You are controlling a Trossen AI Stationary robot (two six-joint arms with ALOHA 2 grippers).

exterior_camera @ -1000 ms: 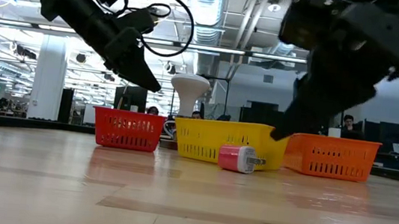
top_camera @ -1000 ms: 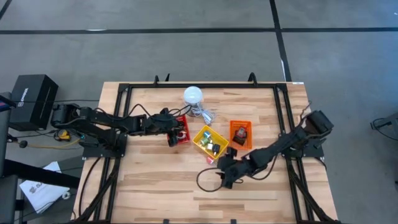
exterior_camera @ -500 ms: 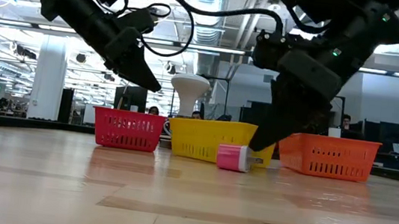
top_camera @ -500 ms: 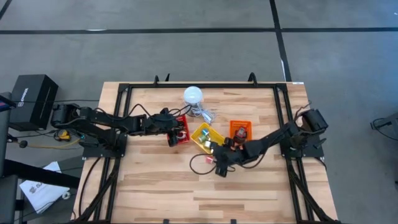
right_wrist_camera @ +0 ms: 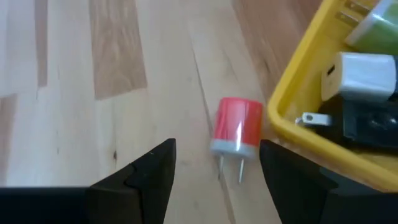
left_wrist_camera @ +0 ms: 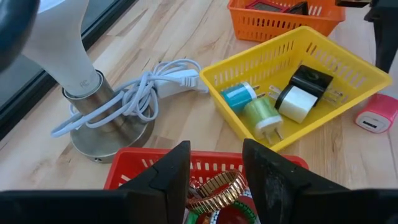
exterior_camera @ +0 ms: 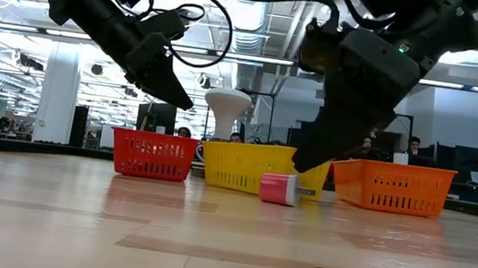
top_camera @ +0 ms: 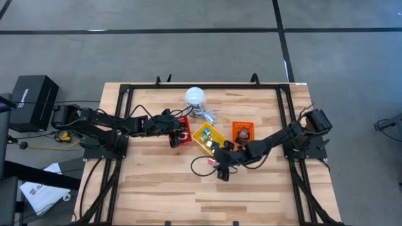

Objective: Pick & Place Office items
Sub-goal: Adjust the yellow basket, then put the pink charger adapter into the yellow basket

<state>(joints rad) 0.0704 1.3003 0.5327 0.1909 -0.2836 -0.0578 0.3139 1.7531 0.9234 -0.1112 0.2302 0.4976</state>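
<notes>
The red plug (right_wrist_camera: 238, 126) lies on its side on the bare table (right_wrist_camera: 74, 124), just beside the outer wall of the yellow tray (right_wrist_camera: 292, 121), prongs pointing toward the right gripper (right_wrist_camera: 214, 163). That gripper's fingers (right_wrist_camera: 146, 171) are spread wide and empty, straddling the plug from above without touching it. In the low view the plug (exterior_camera: 278, 189) rests in front of the yellow tray (exterior_camera: 244, 171) with the right gripper (exterior_camera: 308, 160) hanging just over it.

The left gripper (left_wrist_camera: 214, 171) hovers over the red tray (left_wrist_camera: 205, 167), fingers parted partway with nothing visibly between them; a coiled metal band (left_wrist_camera: 217, 186) lies in the tray below. The yellow tray (left_wrist_camera: 348, 56) already holds several plugs, green (left_wrist_camera: 264, 118), blue (left_wrist_camera: 238, 96), and black-and-white (left_wrist_camera: 301, 93). The orange tray (left_wrist_camera: 273, 22) sits beyond it, and a white lamp (left_wrist_camera: 74, 68) with a looped cable stands near the red tray.

Risks, as I judge them: the plug is round and could roll when one finger touches first. It lies so close to the tray wall that the far finger may catch the rim or shove the tray. Gripping across the prongs could let it twist free.
</notes>
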